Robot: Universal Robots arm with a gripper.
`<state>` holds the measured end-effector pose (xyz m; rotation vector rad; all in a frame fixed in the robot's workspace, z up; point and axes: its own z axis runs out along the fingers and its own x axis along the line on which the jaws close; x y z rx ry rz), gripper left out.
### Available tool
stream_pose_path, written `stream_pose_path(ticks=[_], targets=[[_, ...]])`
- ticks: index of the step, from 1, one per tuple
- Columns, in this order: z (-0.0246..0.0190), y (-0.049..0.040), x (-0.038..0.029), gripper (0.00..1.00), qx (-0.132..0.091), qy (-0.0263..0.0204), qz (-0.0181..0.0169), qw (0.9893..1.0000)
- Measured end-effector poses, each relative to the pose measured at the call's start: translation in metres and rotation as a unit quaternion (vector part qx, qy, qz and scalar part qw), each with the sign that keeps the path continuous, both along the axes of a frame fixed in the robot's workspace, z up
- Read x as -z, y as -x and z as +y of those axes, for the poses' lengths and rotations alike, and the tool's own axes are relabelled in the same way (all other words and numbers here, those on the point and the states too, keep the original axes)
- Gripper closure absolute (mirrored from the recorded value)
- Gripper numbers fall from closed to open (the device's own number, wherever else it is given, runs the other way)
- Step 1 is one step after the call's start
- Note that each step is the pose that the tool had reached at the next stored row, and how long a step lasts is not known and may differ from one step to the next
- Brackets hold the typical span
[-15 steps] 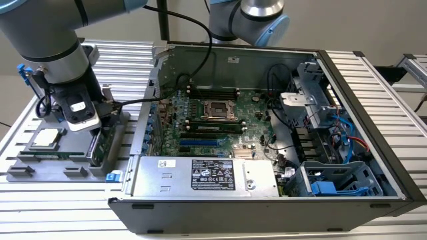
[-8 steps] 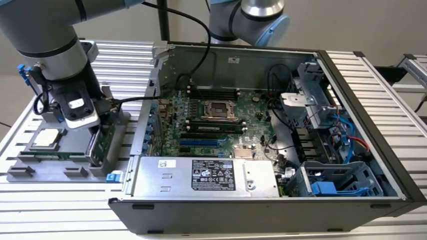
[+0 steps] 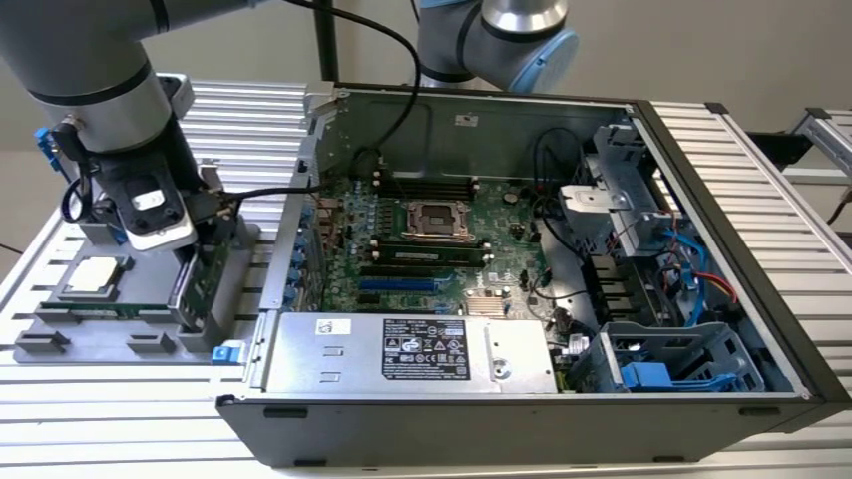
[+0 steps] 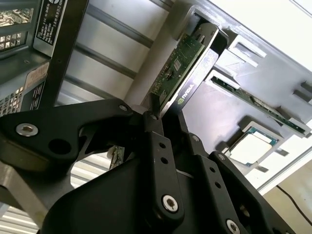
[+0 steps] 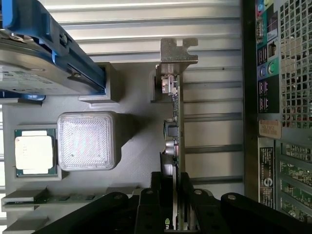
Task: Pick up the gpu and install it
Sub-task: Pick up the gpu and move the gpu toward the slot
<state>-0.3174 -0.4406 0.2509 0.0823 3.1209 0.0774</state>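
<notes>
My hand (image 5: 176,195) is clenched on one edge of the gpu (image 5: 174,122), standing on edge in the grey holder (image 3: 134,344) at nine o'clock of the computer case (image 3: 466,130) in the exterior view; so thin a pinch, I fear, could let it pivot and its bracket (image 5: 177,51) snag.

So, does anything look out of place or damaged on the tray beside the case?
Nothing stands out. The gpu stands on edge, straight in the gray tray, with the end effector near its middle; the processor lies flat in its pocket.
</notes>
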Motion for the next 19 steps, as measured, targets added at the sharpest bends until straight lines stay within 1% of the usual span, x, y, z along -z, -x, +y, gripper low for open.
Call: stream_pose_path(ticks=[4, 19], targets=[[0.0, 0.0, -0.0028, 1.0, 0.0, 0.0, 0.0, 1.0], [0.0001, 0.0001, -0.009, 1.0, 0.0, 0.0, 0.0, 1.0]])
